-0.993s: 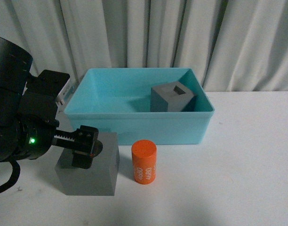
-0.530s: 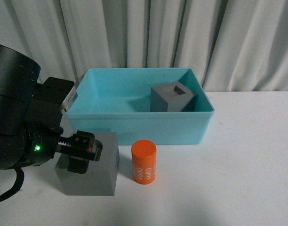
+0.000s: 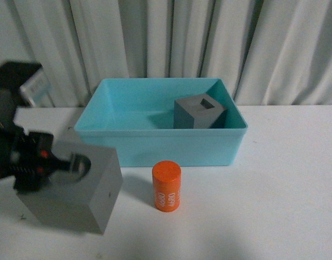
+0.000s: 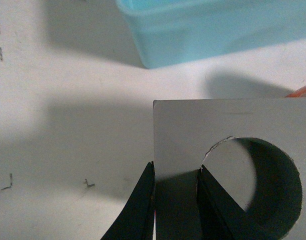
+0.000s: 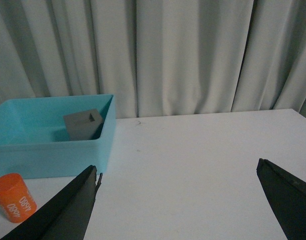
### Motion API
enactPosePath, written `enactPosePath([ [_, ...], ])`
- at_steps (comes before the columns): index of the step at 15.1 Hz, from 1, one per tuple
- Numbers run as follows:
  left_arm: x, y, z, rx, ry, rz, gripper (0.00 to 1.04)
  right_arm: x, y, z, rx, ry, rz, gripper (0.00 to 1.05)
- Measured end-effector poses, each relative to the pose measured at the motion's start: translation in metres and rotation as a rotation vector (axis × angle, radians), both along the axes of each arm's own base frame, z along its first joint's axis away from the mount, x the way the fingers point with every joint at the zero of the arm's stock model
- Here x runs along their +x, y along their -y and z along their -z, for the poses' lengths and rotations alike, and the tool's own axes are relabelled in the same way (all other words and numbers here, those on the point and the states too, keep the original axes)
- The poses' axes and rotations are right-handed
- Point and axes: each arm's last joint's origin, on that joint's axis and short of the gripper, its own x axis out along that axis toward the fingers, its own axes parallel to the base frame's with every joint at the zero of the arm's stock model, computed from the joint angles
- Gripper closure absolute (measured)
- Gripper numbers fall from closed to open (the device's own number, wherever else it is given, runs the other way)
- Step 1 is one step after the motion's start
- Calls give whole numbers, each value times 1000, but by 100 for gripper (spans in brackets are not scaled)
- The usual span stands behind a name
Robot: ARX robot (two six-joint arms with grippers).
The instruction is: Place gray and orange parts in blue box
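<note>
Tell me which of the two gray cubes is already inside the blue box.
The cube with the square recess, in the blue box's far right corner. The round-recess cube is outside, clamped in the left gripper.

A pale grey-white curtain (image 3: 171, 43) hangs in deep vertical pleats across the whole background, its folds alternating light and shadowed. At the foot of the curtain begins a plain white worktop (image 3: 285, 206), matte and smooth, running toward the front camera. In the right wrist view a tiny dark speck (image 5: 138, 121) sits on the worktop just in front of the curtain. The left wrist view shows several small dark angular marks (image 4: 88, 184) on the worktop among soft grey shadows; their place relative to the curtain cannot be told.
</note>
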Motion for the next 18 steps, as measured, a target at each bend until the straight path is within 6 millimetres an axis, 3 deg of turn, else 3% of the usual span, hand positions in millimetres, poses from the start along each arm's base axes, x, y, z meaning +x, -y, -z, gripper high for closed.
enactPosePath([
  [1,2,-2,-26,-34,57,-8,86,0,0,0,0,0,0,6],
  [3,19,0,-98,-123,245,-12,86,0,0,0,0,0,0,6],
  [4,32,4,-122,-151,317,-13,86,0,0,0,0,0,0,6],
  [5,51,11,-127,-151,337,-17,86,0,0,0,0,1,0,6],
  [8,98,28,-107,-104,315,-44,86,0,0,0,0,0,0,6],
  [10,117,37,-94,-71,310,-41,86,0,0,0,0,0,0,6],
  [13,133,44,-78,-27,309,-29,86,0,0,0,0,0,0,6],
  [18,155,45,-21,102,241,-19,86,0,0,0,0,0,0,6],
])
